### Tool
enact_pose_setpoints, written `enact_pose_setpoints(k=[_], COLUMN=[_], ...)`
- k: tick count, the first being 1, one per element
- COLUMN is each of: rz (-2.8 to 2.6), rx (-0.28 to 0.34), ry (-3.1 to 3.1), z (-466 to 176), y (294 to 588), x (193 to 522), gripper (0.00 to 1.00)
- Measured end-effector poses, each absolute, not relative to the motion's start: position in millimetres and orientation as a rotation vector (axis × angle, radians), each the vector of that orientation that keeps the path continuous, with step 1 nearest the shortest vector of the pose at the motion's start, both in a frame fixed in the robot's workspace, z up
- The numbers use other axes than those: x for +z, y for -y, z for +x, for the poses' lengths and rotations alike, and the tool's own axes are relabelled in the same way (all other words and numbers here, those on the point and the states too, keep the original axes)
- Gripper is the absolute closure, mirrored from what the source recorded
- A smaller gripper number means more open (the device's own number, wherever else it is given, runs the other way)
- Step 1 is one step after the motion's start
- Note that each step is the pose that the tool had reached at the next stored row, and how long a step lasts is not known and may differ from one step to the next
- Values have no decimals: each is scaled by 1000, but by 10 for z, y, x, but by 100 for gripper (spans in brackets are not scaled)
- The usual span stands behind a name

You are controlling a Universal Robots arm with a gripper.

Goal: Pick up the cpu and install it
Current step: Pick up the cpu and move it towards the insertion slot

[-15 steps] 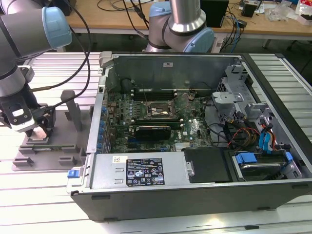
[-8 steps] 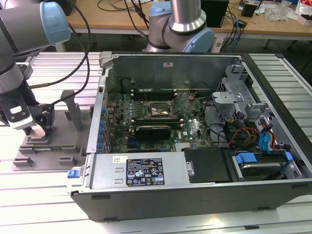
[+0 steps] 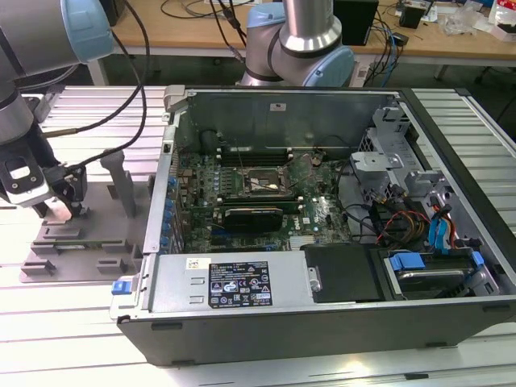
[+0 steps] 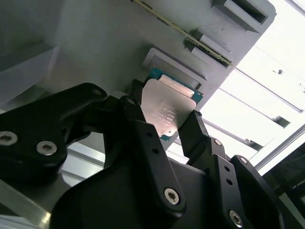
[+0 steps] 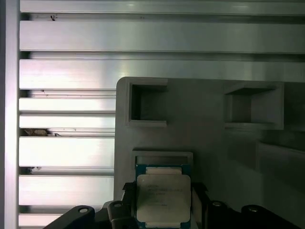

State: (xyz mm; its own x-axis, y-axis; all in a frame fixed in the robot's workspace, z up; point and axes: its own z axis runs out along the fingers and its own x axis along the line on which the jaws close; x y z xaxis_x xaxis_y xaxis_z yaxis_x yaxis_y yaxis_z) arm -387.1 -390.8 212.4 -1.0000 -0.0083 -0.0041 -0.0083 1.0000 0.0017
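Hand (image 3: 60, 211) closed on the cpu: in both wrist views its black fingers (image 4: 143, 129) press two opposite edges of the chip. In the exterior view the hand is low over the tray, at the exterior view's left. Slatted aluminium surface (image 3: 72, 105) carries everything. Open computer case (image 3: 322, 322) lies on it, motherboard socket (image 3: 260, 184) well apart from the hand. Grey tray (image 3: 89, 242) sits just beside the case. The cpu (image 4: 167, 107) (image 5: 163, 198), silver top up, is over the tray next to a raised rectangular frame; lifted or resting, cannot tell.
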Motion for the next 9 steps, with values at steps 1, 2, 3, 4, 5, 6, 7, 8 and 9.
enact_pose_setpoints(k=[1,2,3,4,5,6,7,8,9], rz=[-13,-13,-13,-13,-13,-13,-13,-13,-13], rx=[3,2,2,2,2,2,2,2,2], ry=[-3138,-3138,-3138,-3138,-3138,-3138,-3138,-3138,-3138], z=[-3871,-3871,-3871,-3871,-3871,-3871,-3871,-3871,-3871], y=[3908,3908,3908,3908,3908,3908,3907,3907,3906], x=[2124,2124,2125,2124,2133,2153,2182,2217,2232], gripper=[45,45,45,45,45,45,45,45,45])
